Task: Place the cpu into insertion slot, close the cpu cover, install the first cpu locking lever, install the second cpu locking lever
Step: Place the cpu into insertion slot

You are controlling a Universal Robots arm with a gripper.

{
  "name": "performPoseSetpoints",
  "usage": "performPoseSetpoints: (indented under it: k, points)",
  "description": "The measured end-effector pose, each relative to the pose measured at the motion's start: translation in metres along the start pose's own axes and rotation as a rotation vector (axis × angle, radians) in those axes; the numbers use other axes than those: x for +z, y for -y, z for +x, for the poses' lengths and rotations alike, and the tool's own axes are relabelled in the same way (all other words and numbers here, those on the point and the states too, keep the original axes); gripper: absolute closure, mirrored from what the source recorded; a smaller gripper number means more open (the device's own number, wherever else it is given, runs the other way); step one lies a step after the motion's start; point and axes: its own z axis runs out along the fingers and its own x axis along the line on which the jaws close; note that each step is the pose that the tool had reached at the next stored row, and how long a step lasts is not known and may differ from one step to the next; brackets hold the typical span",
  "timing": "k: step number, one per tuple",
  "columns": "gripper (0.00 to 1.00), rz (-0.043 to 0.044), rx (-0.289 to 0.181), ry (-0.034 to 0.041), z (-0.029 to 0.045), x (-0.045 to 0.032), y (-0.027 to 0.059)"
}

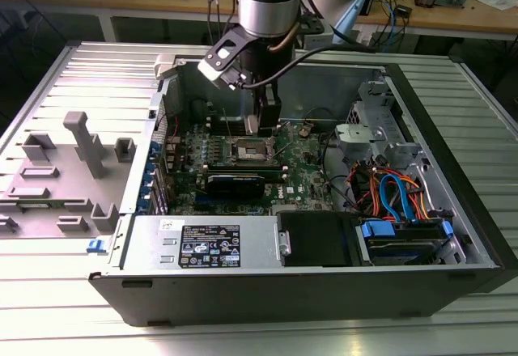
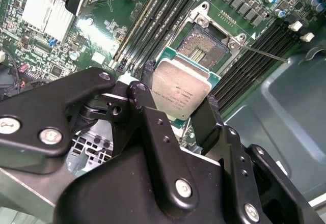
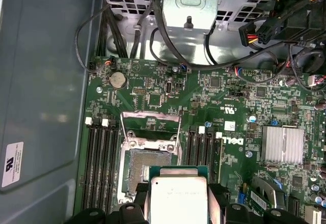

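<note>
My gripper (image 2: 178, 94) is shut on the cpu (image 2: 182, 89), a flat square chip with a silvery top on a green edge, one black finger (image 2: 147, 84) on each side. It hangs just above and a little off the insertion slot (image 3: 147, 167), which lies bare with its dark contact field showing. The cpu cover (image 3: 151, 124), a thin silvery frame, stands swung up at one edge of the slot. In the exterior view the gripper (image 1: 265, 123) reaches down into the open computer case over the insertion slot (image 1: 247, 152). A thin metal lever (image 2: 265, 54) sticks out from the slot's corner.
Long black memory slots (image 3: 99, 163) flank the socket on both sides. A finned silver heatsink (image 3: 282, 145) sits on the board. Cables and a drive cage (image 1: 388, 186) fill the exterior view's right side of the case. A grey fixture (image 1: 77, 158) stands outside the case.
</note>
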Motion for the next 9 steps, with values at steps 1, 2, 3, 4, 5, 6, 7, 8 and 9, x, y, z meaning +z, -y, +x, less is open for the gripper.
performPoseSetpoints:
  k: [1,2,3,4,5,6,7,8,9]
  points:
    - [0.46,0.0000,0.000,0.0002,0.0000,0.0000,0.0000]
    - [0.46,0.0000,0.000,0.0002,0.0000,0.0001,0.0000]
    - [0.46,-0.0001,0.000,-0.0001,0.0000,0.0002,0.0000]
    - [0.46,-0.0001,0.000,-0.0001,0.0000,0.0002,0.0000]
    - [0.46,-0.0001,0.000,0.0000,0.0000,0.0003,0.0000]
    - [0.46,-0.0003,0.000,-0.0001,0.0001,0.0018,0.0000]
    - [0.46,-0.0001,0.004,0.0008,0.0008,0.0044,0.0001]
    - [0.46,-0.0001,0.021,0.0014,0.0008,0.0070,0.0002]
    - [0.46,-0.0001,0.031,0.0019,0.0008,0.0081,0.0002]
